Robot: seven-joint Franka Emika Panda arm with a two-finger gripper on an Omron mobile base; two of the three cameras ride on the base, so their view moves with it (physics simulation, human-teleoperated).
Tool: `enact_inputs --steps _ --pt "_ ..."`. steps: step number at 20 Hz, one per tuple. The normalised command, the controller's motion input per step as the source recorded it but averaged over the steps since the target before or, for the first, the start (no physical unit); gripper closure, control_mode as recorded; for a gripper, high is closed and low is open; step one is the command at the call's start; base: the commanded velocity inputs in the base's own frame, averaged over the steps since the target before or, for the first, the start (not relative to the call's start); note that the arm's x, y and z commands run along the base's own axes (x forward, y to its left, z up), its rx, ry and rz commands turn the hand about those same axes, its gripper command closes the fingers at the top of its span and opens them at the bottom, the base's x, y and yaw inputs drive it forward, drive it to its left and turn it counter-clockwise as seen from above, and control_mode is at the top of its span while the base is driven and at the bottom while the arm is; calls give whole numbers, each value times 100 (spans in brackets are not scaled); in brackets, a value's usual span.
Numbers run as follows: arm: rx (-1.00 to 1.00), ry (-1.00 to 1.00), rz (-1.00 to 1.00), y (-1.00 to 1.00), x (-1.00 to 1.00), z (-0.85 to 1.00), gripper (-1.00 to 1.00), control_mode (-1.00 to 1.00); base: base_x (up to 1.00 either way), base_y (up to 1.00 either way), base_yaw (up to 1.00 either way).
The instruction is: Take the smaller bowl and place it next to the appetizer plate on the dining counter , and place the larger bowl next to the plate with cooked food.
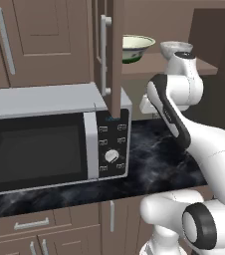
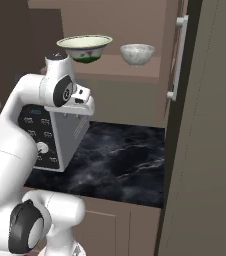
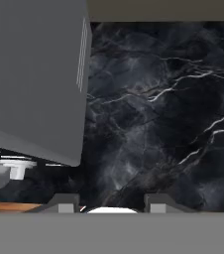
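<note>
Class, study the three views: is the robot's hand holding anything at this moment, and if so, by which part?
Nothing is held. The hand points down at the black marble counter with its fingers apart and empty; the smaller bowl and larger bowl sit on the shelf.

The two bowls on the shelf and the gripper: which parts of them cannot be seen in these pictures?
- The larger bowl: in the left base view, its left side is hidden behind the open cabinet door.
- The smaller bowl: in the left base view, the arm covers its lower part.
- The gripper: in the hand view, the grey hand body hides part of the fingers.
</note>
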Motion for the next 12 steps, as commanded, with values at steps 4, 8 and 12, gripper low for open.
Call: enact_inputs --steps 4,8,12 --pt "1 -3 0 -1 -28 0 -100 -100 0 0 0" --pt "8 -4 -23 -10 -51 -4 -100 -100 0 0 0" --pt "11 0 -53 -7 -24 16 -100 -100 0 0 0"
